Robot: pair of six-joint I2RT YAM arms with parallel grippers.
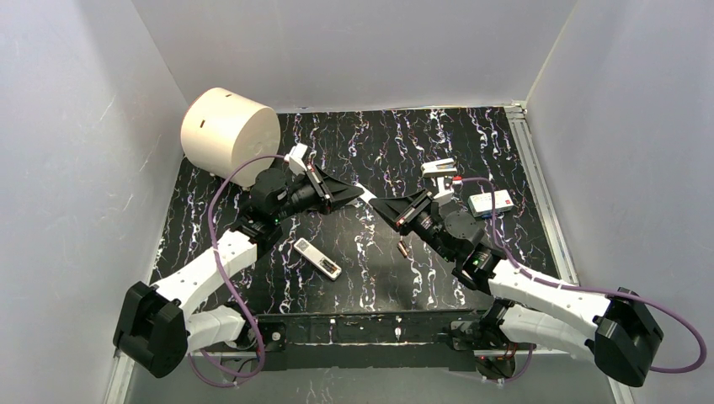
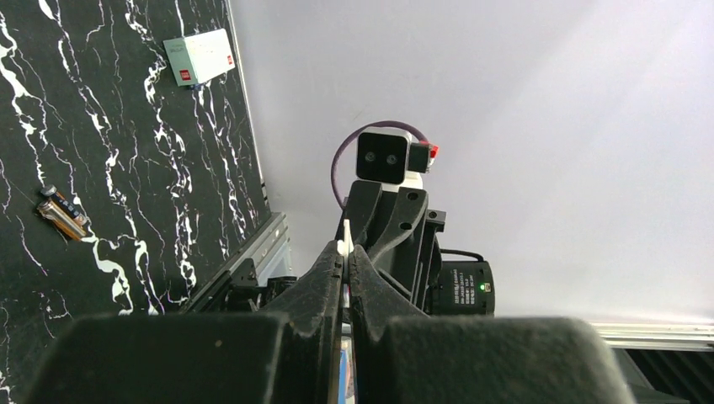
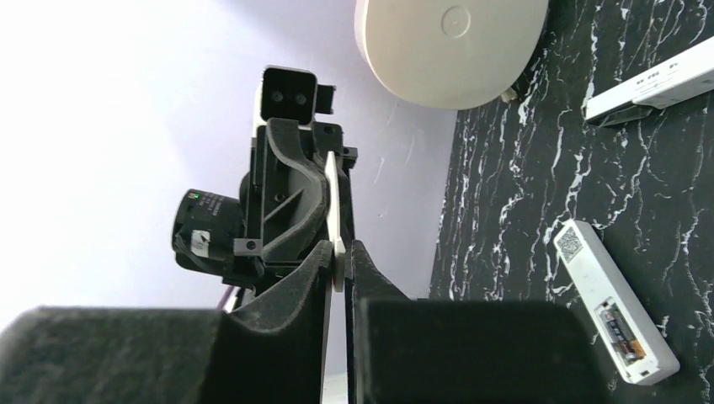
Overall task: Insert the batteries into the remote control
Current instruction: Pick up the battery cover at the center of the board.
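Observation:
The remote control [image 1: 317, 258] lies flat on the table in front of the left arm. In the right wrist view the remote control [image 3: 615, 299] shows its back, and something dark and orange sits in the open recess. The batteries [image 1: 403, 249] lie on the table under the right arm; in the left wrist view the batteries [image 2: 61, 212] rest side by side. Above mid-table my left gripper [image 1: 358, 195] and right gripper [image 1: 376, 204] meet tip to tip. Both are shut on one thin white strip [image 3: 334, 194], seen edge-on as the strip [image 2: 346, 231] from the left wrist.
A big white cylinder [image 1: 229, 132] stands at the back left. A white box with a red mark [image 1: 492, 203] lies at the right, near the metal side rail [image 1: 539, 194]. Another white bar [image 3: 648, 80] lies on the table near the cylinder.

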